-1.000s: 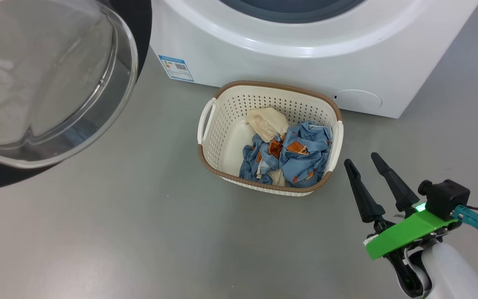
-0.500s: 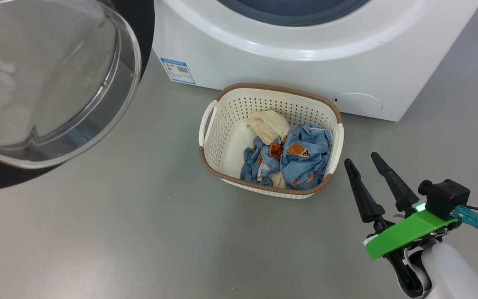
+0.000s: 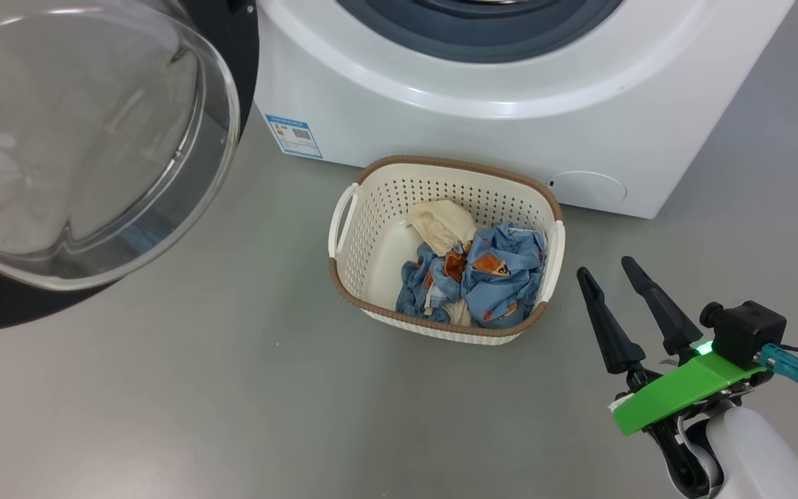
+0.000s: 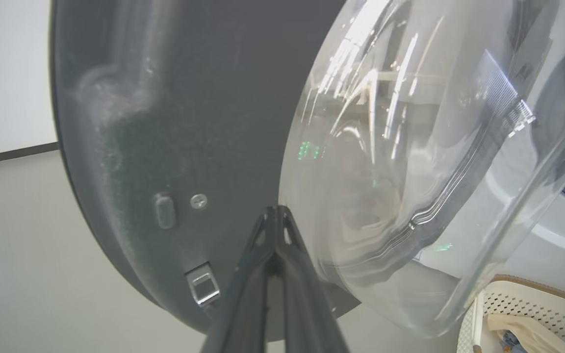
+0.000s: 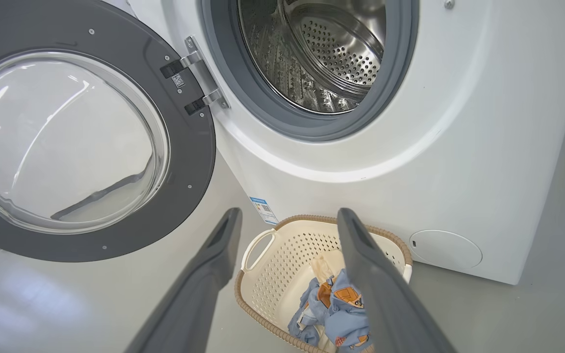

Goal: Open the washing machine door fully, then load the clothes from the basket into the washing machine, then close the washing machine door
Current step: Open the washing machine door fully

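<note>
- While the washing machine door (image 5: 192, 162) hangs open at left — black ring, clear bulging glass — the basket (image 3: 371, 229) right of it holds blue and cream clothes (image 3: 496, 277).
- Left claw (image 4: 275, 215) pressed together; right claw (image 3: 605, 267) spread, empty.

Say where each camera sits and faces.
Head view: head-mounted, looking down at the basket and washing machine; open right tool.
Left wrist view: left wrist, close to the washing machine door, inner side; shut left tool.
Right wrist view: right wrist, facing the open drum; its own fingers.
Shared: head and right wrist views both show the clothes in the basket.
</note>
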Robot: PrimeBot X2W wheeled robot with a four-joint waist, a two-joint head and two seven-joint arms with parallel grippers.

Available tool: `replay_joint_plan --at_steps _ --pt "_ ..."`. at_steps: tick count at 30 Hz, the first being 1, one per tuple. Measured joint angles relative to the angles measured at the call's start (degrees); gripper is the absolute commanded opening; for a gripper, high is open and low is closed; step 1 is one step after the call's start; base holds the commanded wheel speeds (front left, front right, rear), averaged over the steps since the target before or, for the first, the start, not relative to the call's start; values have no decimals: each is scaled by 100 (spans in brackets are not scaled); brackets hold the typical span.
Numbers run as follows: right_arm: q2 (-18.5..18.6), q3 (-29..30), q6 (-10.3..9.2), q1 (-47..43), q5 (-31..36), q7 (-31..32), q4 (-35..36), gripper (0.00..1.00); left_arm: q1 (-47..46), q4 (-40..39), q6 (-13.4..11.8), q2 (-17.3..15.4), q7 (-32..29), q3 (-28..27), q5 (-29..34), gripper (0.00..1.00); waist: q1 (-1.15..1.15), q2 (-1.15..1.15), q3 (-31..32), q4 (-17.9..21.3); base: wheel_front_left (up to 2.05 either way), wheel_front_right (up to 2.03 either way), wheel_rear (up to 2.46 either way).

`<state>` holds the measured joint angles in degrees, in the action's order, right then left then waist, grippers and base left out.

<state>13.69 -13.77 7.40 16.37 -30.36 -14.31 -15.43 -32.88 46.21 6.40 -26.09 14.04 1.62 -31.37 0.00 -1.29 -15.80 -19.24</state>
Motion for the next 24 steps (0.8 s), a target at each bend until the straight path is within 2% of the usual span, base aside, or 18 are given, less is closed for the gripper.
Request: replay_joint_plan --at_steps 1,3,4,5,14,19,24 --pt "4 -1 0 -1 0 0 0 100 80 -98 0 23 19 -3 0 18 0 0 25 0 0 0 0" --pt "11 -1 0 -3 0 0 -1 100 246 -293 -1 89 26 -15 0 67 0 0 74 -1 0 0 0" --pt "11 -3 0 -5 0 0 -2 100 347 -410 -2 121 26 -16 0 67 0 0 99 0 0 0 0" --pt "12 -5 0 -5 0 0 -3 100 446 -535 -8 156 26 -22 0 100 0 0 123 2 0 0 0" --pt "48 -55 0 -140 -1 0 -13 100 1334 -2041 -225 433 44 -151 47 100 0 0 333 117 0 0 0" --pt "40 -32 0 -143 -1 -1 -1 100 1863 -2807 -446 566 49 -151 138 100 0 0 437 310 0 0 0" --pt "43 -27 0 -293 -1 -1 32 100 2228 -3336 -526 750 49 -52 165 100 0 0 538 573 0 0 0"
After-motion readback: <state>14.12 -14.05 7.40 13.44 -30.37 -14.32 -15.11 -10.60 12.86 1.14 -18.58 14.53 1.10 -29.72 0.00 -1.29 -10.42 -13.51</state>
